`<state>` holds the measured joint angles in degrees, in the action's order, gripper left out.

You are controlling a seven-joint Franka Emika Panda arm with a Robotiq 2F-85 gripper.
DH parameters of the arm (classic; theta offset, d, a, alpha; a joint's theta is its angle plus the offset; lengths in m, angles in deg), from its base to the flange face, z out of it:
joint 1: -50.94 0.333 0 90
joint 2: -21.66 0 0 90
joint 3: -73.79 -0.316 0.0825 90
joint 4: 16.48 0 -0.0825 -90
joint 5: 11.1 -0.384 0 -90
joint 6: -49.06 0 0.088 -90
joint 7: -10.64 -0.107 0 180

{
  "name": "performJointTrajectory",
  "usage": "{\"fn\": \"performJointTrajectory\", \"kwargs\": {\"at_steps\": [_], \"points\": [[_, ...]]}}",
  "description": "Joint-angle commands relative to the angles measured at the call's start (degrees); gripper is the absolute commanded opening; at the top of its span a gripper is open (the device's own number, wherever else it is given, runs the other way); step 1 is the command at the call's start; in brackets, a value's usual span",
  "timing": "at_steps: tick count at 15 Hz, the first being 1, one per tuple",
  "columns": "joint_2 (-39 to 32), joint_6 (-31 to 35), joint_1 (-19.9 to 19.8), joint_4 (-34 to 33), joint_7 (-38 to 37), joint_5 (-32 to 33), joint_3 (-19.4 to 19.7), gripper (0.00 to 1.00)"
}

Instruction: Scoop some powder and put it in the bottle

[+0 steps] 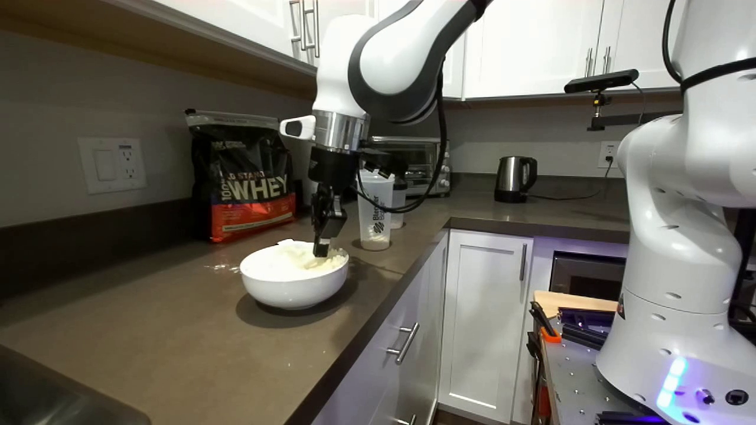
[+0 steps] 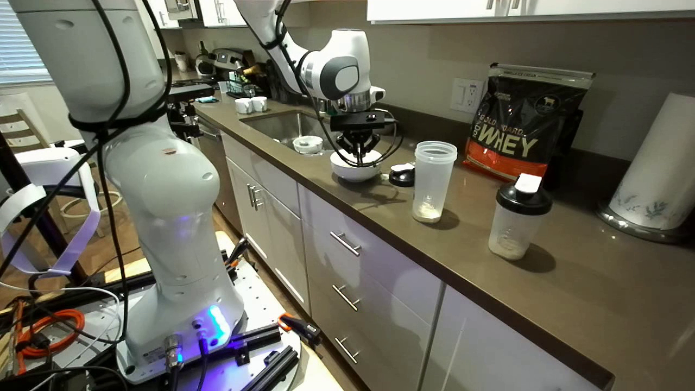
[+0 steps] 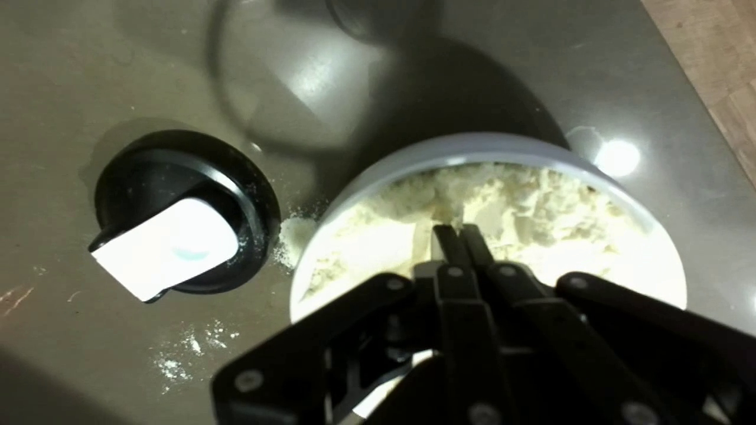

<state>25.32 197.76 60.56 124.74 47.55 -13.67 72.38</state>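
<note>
Blinds [image 2: 21,51] are hanging way over on the left in an exterior view, between 9 and 10 o'clock from the bowl [image 2: 352,174]. The arm's base [image 2: 174,304] is standing at 8, its light [image 2: 220,323] glowing blue, with wood floor [image 2: 100,239] showing behind. Two mugs [image 2: 251,105] are sitting on the brown counter [image 2: 613,293] at 10, and the metal sink [image 2: 278,125] is lying at 10 too, just closer in.

The bowl is sitting upright on the counter, white drawers [image 2: 380,260] running along below at around 6. That's where the powder [image 3: 543,206] is, all lumpy. The gripper [image 3: 458,228] is pointing down right over it, closed, fingers [image 3: 453,245] pressing together side by side. I'm not able to tell if the tips are touching the powder.

A black lid [image 2: 402,176] is lying just beside the bowl at 3, and the wrist view is showing a little spill [image 3: 294,239] between the two. The bottle [image 2: 433,176] is standing topless a hair past 3, some pale powder lying in the bottom. An outlet [image 2: 467,95] is sitting on the gray wall [image 2: 412,60] at 2. Another shaker [image 2: 516,222], lidded, is standing between 3 and 4. The WHEY bag [image 2: 521,125] is standing between 2 and 3, and paper towels [image 2: 657,163] are standing far right, dead on 3.
</note>
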Motion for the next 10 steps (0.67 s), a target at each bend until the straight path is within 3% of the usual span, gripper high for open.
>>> {"fn": "performJointTrajectory", "kwargs": {"at_steps": [1, 10], "points": [[-1.1, -1.4, -1.5, -2.0, 1.1, 0.9, -0.6, 0.03], [-0.9, -8.7, -2.0, -4.7, 2.8, -1.0, -0.4, 0.03]]}}
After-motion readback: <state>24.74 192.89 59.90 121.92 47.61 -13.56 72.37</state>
